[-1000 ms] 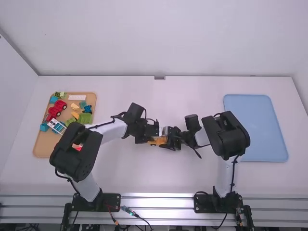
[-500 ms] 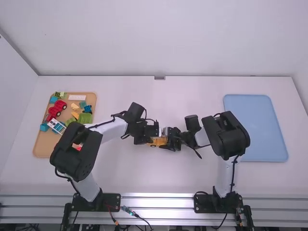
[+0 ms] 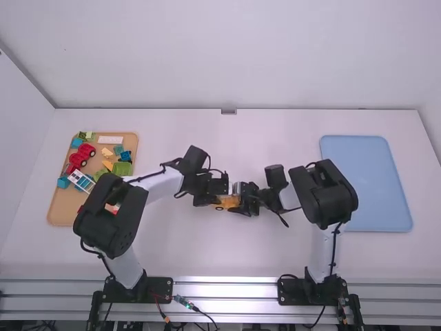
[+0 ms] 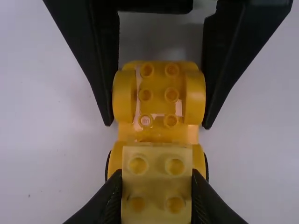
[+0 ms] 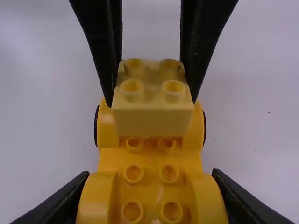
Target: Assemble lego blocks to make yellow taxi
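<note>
1. My left arm (image 3: 145, 189) rises from its base at the near edge of the table (image 3: 227, 258), folds at the big black joint, then stretches rightward, forearm near level across the picture, to a spot around mid-table.
2. My right arm (image 3: 331, 241) stands up from its own base, bends sharply at its bulky black joint and points leftward, so that my two wrists face each other.
3. My left pincer (image 3: 220, 195) is clamped on the pale yellow block (image 4: 156, 182), one finger pressed to each side, its four studs showing between them.
4. My right pincer (image 3: 238, 199) is closed on the orange-yellow car base (image 4: 159, 95), gripping it by the outsides of the rounded fenders at one end; studs run between those fenders.
5. The block sits over the car base's other end, between the fenders there, with black wheels peeking out at the sides. I cannot tell whether it is pressed fully down.
6. Off to the left, partly under my left arm, lies the tan tray (image 3: 62, 210), with a red wheeled piece (image 3: 81, 156), a white-and-blue piece (image 3: 81, 181) and other small blocks.
7. The blue tray (image 3: 366, 183) lies well to the right, beyond my right arm.
</note>
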Robot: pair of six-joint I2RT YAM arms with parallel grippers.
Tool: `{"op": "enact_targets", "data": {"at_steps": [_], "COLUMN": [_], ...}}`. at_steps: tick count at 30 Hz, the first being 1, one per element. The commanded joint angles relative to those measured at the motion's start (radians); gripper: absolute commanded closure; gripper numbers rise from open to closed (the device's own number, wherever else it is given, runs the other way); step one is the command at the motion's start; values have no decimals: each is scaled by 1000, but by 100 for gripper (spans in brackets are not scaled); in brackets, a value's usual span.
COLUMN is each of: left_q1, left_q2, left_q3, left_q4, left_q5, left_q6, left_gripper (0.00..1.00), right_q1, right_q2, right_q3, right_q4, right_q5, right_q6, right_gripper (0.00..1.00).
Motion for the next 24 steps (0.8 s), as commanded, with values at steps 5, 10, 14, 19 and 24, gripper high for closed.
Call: {"op": "enact_targets", "data": {"at_steps": [5,10,14,19,24], "left_q1": [-14,-16,-18,-18,-15], "left_q2": [18,18,18,18,18], "left_q3": [-41,-40,-40,-40,-40], "left_q4": [2,-1,-1,-1,2], "left_q5": [31,30,31,30,31], "left_q6": [5,5,5,5,-2], "left_gripper": [98,98,98,73,65], "right_q1": [-11,-11,-11,-11,-11], "right_q2": [46,46,46,46,46], "right_q3": [-64,-81,-67,-14,16], "right_q4": [46,80,55,-57,-116], "right_q5": [183,186,182,182,182], "right_q6": [26,29,31,21,20], "right_gripper": [48,48,47,48,48]}}
